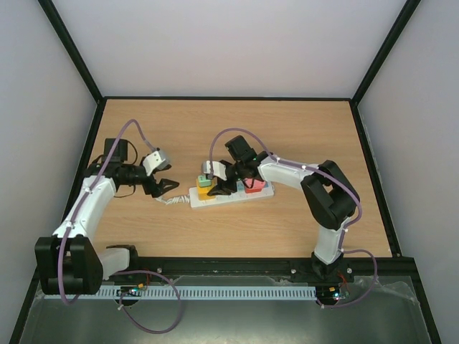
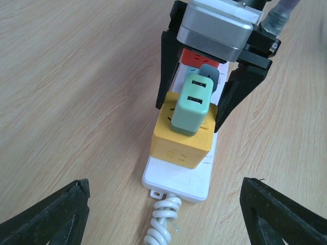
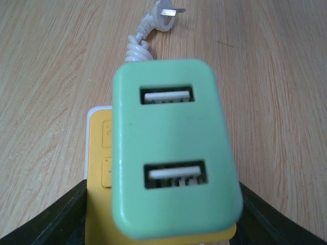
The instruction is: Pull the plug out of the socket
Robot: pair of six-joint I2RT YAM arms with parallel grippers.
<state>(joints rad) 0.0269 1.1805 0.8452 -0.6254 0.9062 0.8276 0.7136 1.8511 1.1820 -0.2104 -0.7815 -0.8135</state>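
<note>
Roughly at the middle of the wooden counter (image 1: 287, 129) the white power strip (image 2: 179, 181) is laid flat, with its coiled white cord (image 2: 162, 219) running out of the end nearer the left arm. A yellow cube adapter (image 2: 181, 143) is seated on that end of the strip, and a green plug (image 2: 191, 104) with two USB ports is stuck into its top face. A red block (image 2: 204, 57) and a dark grey piece (image 2: 209, 74) are seen further along the strip. The right end effector (image 2: 190, 115) is lowered over the green plug, with one black finger (image 2: 166, 71) on each side of it and of the adapter. Whether the fingers are pressed against either cannot be told. The left end effector (image 1: 169, 190) is held wide with nothing between its fingers, just off the cord end of the strip and above the coil. The cord's own pronged end (image 3: 166, 10) is seen lying loose on the counter.
</note>
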